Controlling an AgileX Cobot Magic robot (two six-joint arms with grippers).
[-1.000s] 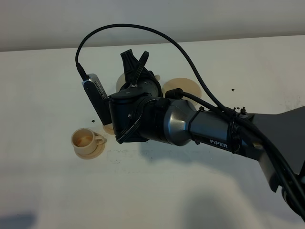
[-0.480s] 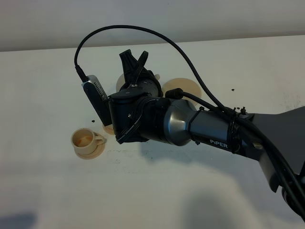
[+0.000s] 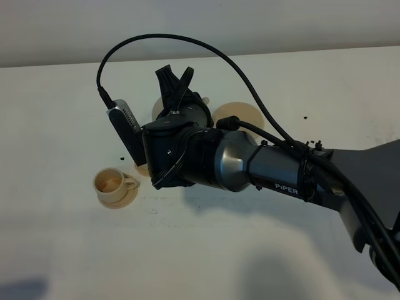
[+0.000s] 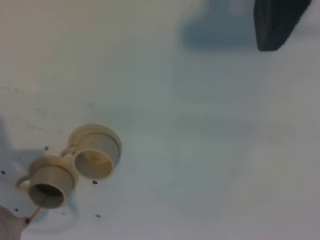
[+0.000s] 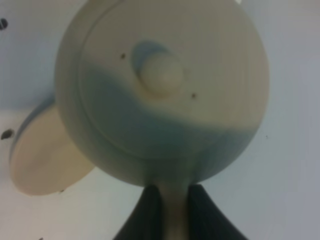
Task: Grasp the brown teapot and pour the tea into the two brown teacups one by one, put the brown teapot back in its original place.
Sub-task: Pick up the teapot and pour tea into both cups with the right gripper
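Right gripper (image 5: 174, 202) pinched shut on the brown teapot (image 5: 165, 100) by its handle (image 5: 175, 186); probably heavy, slick, breakable

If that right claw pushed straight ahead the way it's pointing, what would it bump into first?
The brown teapot: the right gripper is shut on its handle, so the pot's body lies directly ahead.
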